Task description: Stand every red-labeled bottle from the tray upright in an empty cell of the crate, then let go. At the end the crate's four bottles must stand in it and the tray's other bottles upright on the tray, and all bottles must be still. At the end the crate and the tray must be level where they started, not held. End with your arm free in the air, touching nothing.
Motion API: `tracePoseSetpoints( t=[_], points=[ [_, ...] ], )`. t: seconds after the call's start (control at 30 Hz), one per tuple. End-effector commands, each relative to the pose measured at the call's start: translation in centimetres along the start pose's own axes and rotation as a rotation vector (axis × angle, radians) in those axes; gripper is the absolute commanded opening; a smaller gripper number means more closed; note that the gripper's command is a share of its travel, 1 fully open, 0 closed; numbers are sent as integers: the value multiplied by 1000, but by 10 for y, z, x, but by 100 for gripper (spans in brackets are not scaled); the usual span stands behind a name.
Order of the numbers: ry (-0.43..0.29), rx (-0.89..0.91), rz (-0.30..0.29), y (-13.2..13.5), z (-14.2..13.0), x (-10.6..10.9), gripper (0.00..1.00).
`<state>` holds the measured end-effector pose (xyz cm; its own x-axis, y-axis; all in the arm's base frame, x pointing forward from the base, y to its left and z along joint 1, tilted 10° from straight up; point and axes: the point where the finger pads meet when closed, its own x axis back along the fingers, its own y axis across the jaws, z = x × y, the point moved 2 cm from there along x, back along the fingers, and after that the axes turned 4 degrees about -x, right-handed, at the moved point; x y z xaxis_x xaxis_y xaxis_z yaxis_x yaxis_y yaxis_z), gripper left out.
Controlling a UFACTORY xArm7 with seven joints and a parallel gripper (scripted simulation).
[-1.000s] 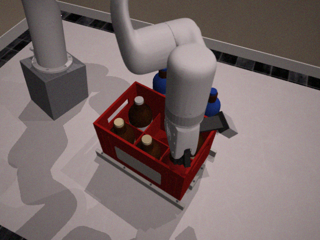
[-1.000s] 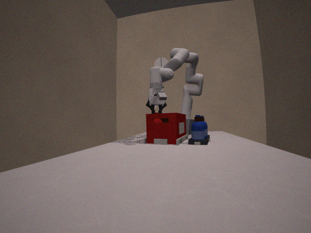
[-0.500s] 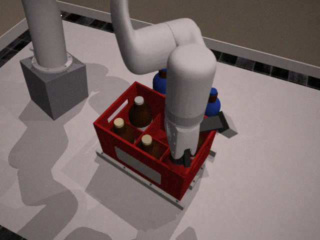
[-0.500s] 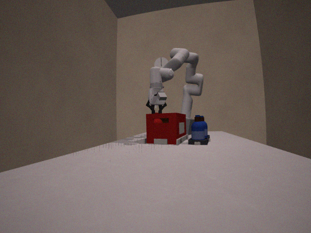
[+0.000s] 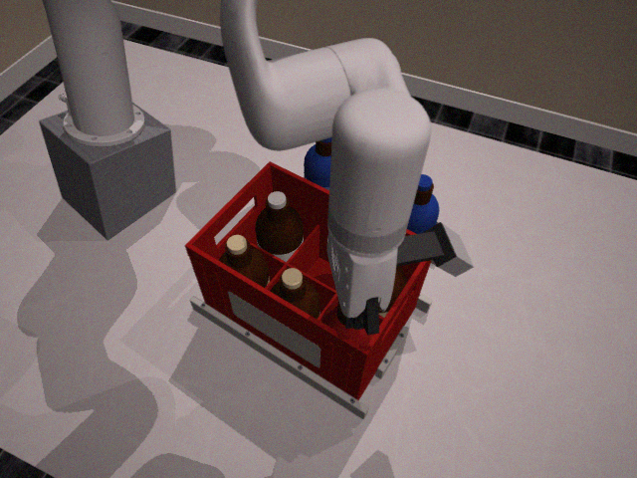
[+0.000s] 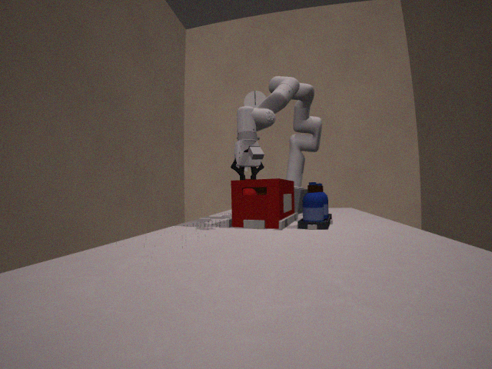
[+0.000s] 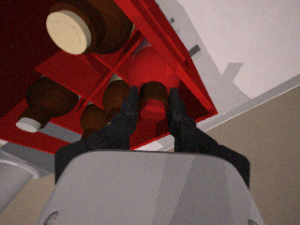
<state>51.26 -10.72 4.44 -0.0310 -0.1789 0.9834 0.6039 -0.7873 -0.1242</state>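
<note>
The red crate (image 5: 307, 278) stands on the table with four other brown bottles in its cells: a white-capped one (image 5: 278, 226) at the back, two cream-capped ones (image 5: 240, 254) (image 5: 296, 288) at the front and one at the back right behind my gripper. My gripper (image 7: 153, 97) is shut on the neck of a red-labeled bottle (image 7: 151, 77) that sits down inside the crate's front right cell. In the top view the gripper (image 5: 366, 316) is at the rim of that cell and hides most of the bottle. The exterior view shows the gripper (image 6: 247, 171) just above the crate (image 6: 262, 203).
Two blue-labeled bottles (image 5: 422, 205) (image 5: 316, 161) stand upright behind the crate, mostly hidden by my arm. One shows on a dark tray (image 6: 314, 222) beside the crate. The arm's grey base block (image 5: 105, 169) stands at the far left. Grey rails edge the crate.
</note>
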Motion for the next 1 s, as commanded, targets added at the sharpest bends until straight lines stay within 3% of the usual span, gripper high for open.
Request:
tracePoseSetpoints(
  t=[0.0, 0.97],
  points=[
    [3, 0, -4, 2, 1, 1, 0],
    [3, 0, -4, 2, 1, -11, 0]
  ],
)
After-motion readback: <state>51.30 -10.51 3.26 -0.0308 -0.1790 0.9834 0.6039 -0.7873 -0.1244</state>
